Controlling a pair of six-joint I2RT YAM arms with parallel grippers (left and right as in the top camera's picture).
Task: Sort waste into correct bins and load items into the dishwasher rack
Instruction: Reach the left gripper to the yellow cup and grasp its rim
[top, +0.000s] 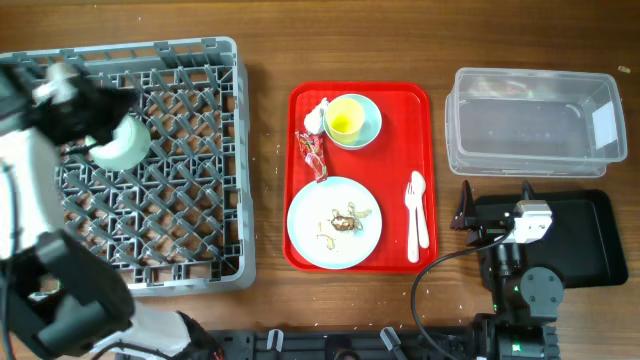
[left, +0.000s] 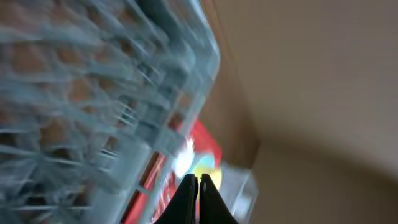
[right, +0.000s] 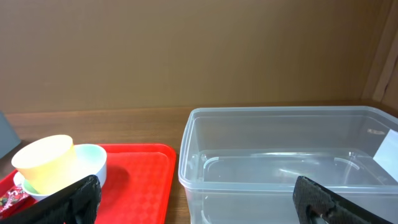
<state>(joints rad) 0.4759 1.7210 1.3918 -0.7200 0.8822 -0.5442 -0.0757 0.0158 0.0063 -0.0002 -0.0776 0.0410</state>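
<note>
Left wrist view motion-blurred; left gripper fingers pressed together. Mint-green bowl in dishwasher rack, partly under arm. Right gripper spread wide. White cutlery lengthwise on red tray

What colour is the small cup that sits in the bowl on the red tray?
Yellow. The cup shows best in the overhead view.

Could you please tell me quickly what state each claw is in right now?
Left claw: closed, holding nothing.
Right claw: open wide, holding nothing.
</note>
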